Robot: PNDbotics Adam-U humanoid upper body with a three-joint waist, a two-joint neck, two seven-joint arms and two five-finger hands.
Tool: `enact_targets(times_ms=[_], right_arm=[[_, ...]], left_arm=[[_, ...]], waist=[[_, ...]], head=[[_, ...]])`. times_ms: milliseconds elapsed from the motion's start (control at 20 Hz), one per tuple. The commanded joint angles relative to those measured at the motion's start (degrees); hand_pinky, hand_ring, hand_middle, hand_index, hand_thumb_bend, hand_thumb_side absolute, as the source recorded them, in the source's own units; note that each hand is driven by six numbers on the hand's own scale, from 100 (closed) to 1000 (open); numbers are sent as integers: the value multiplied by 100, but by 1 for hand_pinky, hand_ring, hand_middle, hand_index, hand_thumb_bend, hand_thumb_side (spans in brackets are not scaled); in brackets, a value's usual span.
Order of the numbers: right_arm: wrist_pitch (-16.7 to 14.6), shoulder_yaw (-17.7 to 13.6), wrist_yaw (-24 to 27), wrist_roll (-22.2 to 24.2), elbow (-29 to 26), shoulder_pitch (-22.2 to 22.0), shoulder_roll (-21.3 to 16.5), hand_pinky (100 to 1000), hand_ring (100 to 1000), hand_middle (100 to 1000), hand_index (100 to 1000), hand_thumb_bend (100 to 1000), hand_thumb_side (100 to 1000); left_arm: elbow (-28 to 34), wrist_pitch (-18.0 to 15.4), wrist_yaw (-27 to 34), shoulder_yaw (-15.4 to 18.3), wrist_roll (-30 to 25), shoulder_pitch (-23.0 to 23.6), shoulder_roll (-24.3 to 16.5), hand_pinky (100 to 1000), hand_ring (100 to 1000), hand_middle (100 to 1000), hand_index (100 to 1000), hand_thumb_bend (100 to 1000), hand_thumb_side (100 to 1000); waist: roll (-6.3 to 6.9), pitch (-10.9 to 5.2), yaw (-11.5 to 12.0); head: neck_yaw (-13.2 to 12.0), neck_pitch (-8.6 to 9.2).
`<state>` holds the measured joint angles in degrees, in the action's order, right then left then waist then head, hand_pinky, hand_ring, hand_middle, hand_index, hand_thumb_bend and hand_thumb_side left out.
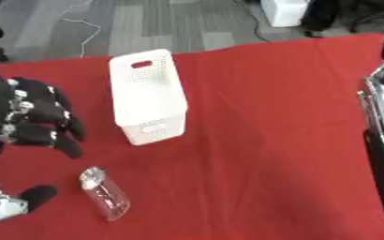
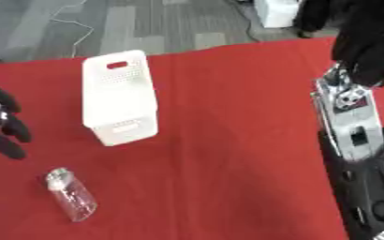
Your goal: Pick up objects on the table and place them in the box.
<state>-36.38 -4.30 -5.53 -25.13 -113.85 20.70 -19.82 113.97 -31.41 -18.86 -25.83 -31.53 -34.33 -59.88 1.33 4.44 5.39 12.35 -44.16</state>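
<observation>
The left hand (image 1: 31, 117) hovers at the left edge above the red tablecloth (image 1: 269, 140), fingers relaxed and spread, holding nothing. The right arm (image 2: 355, 140) runs along the right edge; its hand (image 2: 367, 51) is a dark shape near the top corner, and I cannot tell how its fingers are set. The white perforated box (image 1: 149, 96) stands in the middle-left of the table; what lies inside cannot be made out. A clear bottle (image 1: 104, 193) lies on its side near the box's front, just beside the left hand.
</observation>
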Motion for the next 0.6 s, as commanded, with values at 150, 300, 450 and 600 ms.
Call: enact_targets(times_ms=[150, 300, 450, 600], right_arm=[[11, -1, 12, 13, -75, 79, -111, 345, 334, 332, 488, 100, 1000], [11, 0, 16, 17, -75, 83, -113, 345, 334, 332, 487, 100, 1000], [9, 5, 21, 23, -75, 93, -111, 346, 335, 332, 488, 100, 1000], [6, 11, 27, 26, -75, 111, -106, 346, 335, 332, 487, 100, 1000]], left_arm=[[62, 240, 227, -128, -1470, -268, -81, 635, 575, 631, 721, 319, 613], [62, 168, 32, -263, -1865, -289, -91, 653, 598, 658, 733, 420, 598], [62, 116, -199, -468, -2022, -226, -113, 675, 626, 701, 758, 498, 606], [62, 35, -484, -735, -2041, -129, -148, 723, 731, 777, 790, 548, 611]], waist=[[13, -73, -18], [18, -70, -26], [22, -65, -42], [27, -57, -68]], head=[[117, 4], [111, 4], [99, 4], [93, 4]])
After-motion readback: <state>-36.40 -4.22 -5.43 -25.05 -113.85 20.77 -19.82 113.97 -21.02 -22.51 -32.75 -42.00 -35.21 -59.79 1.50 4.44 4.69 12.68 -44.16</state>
